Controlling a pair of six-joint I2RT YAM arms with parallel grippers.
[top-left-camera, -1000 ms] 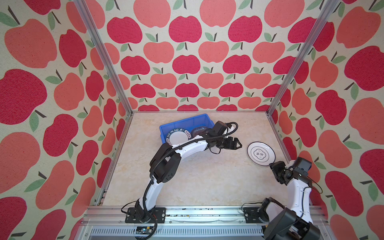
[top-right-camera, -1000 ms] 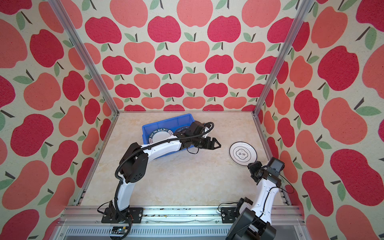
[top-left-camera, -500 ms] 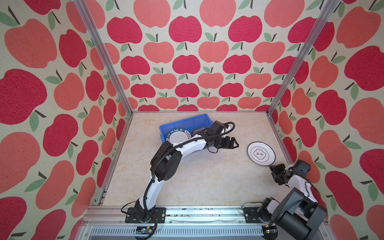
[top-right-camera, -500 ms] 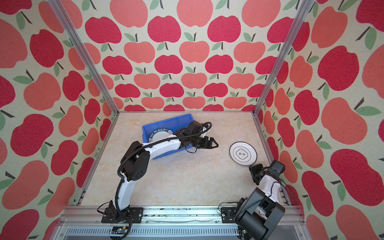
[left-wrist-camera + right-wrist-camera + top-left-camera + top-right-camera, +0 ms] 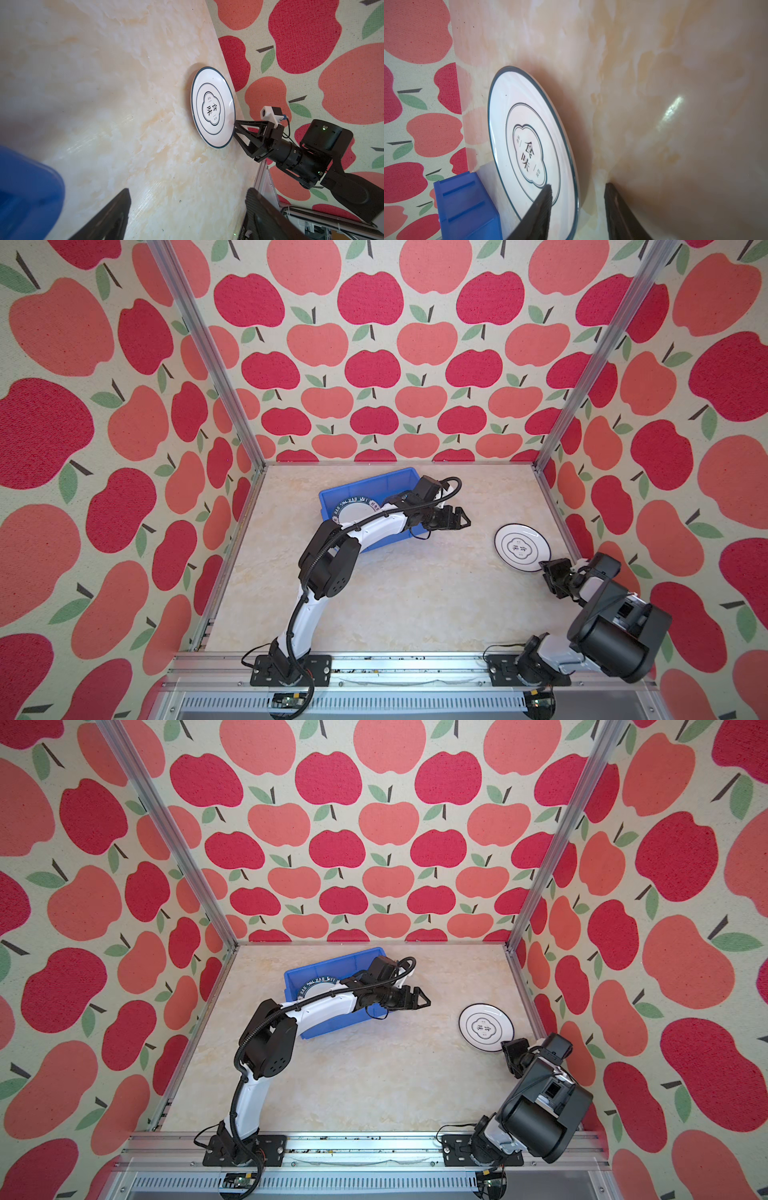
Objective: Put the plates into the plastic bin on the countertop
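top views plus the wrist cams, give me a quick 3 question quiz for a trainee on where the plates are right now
1. True or false: the round white plate with the centre emblem lies inside the bright blue plastic bin.
2. How many plates show in the bin in both top views? A) none B) one C) three
3. Which gripper has its fingers on either side of the emblem plate's rim?

Key
1. False: it lies on the beige marble countertop.
2. B: one round white plate with a dark green lettered rim.
3. The right gripper.
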